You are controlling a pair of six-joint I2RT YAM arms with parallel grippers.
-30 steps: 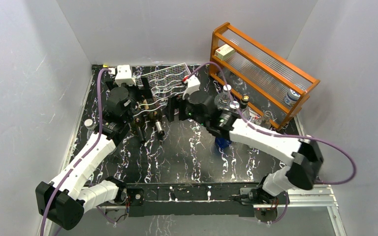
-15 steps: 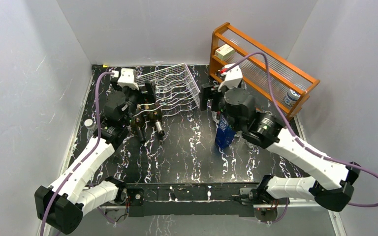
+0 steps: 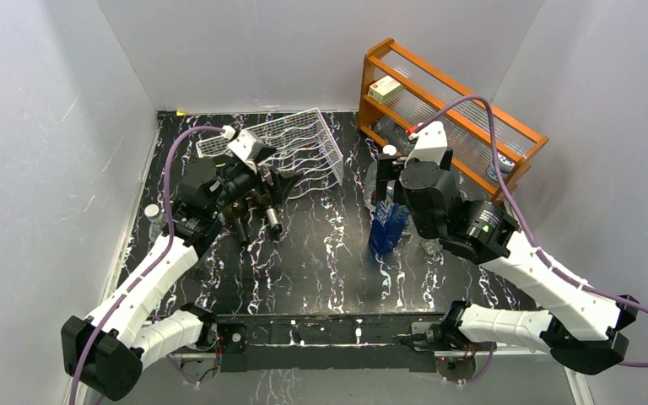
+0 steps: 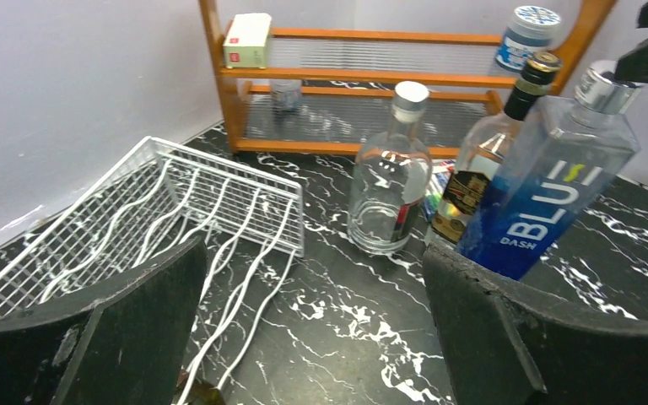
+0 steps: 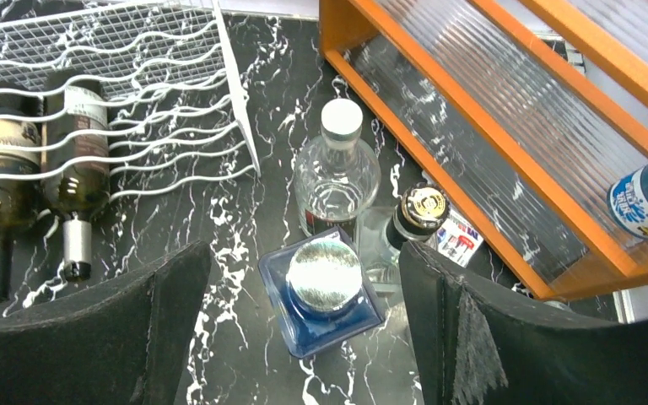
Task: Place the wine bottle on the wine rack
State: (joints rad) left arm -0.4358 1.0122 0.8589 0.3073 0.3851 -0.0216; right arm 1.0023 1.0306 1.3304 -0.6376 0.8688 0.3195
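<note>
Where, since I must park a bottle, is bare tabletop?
Free: the black marbled tabletop between the white wire rack and the blue square glass bottle, toward the arm bases. Crowded: behind that bottle, by the orange wooden shelf.

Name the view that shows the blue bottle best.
Left wrist: the blue bottle stands side-on, with its cap and label readable. The right wrist view looks straight down on the bottle, showing mostly cap and shoulders. The top view shows the bottle small and foreshortened.

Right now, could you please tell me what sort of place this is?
Probably a lab test cell staged as a bar: robot arms, a wine rack, spirit bottles beside an orange shelf.
</note>
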